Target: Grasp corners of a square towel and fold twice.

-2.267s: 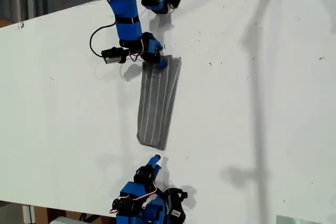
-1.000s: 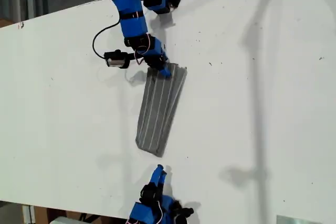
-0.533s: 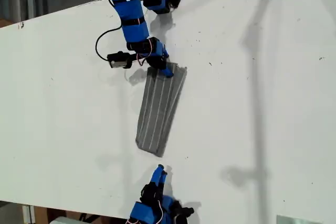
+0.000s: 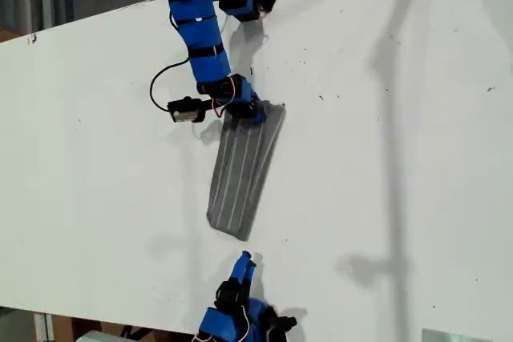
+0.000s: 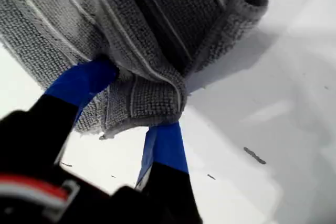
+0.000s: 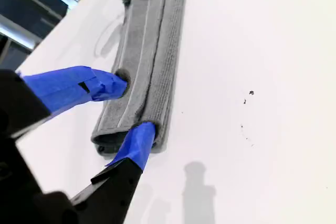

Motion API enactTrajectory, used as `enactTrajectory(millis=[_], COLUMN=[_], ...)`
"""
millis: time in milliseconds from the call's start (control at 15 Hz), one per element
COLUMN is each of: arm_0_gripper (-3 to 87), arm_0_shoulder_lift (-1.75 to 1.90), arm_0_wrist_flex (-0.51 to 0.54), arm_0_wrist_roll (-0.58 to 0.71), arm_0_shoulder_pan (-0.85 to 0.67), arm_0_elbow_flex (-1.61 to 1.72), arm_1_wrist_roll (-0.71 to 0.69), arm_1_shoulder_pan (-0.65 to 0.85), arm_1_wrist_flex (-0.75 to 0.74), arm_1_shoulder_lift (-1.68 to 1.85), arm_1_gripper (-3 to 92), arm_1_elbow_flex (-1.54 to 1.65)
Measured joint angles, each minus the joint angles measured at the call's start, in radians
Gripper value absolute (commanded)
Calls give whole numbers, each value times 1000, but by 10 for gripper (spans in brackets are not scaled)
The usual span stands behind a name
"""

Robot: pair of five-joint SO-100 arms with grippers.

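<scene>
Grey striped cloth, the square towel (image 4: 243,171), lies folded into a narrow strip at the exterior view's centre on the white table (image 4: 401,158), its upper end swung slightly rightward since earlier; my first gripper (image 4: 250,110) now sits lower on that end. The first wrist view shows its jaws pinching a bunched corner (image 5: 144,100). In the second wrist view, my second gripper (image 6: 131,111) hangs parted, unloaded.

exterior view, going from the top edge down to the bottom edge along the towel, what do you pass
my first gripper clamped on the top end of the square towel → the square towel, a long folded strip → bare white table → my second gripper, apart from the towel, its state unclear
</scene>
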Motion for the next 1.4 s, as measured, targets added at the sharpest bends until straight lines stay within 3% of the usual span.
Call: enactTrajectory(millis=[267, 533, 1000, 1400], arm_0_gripper=[156, 157, 164, 170], arm_0_shoulder_lift=[0, 0, 2, -20], arm_0_wrist_flex=[0, 0, -8, -140], arm_0_wrist_roll=[-2, -3, -15, -5], arm_0_shoulder_pan=[0, 5, 5, -32], arm_0_elbow_flex=[0, 8, 83, 258], arm_1_wrist_roll=[21, 169, 394, 551], arm_1_shoulder_pan=[-3, 0, -38, -26], arm_1_wrist_flex=[49, 232, 561, 815], arm_1_shoulder_lift=[-11, 69, 525, 758], arm_1_gripper=[-1, -1, -1, -1], arm_1_elbow_flex=[-26, 46, 121, 74])
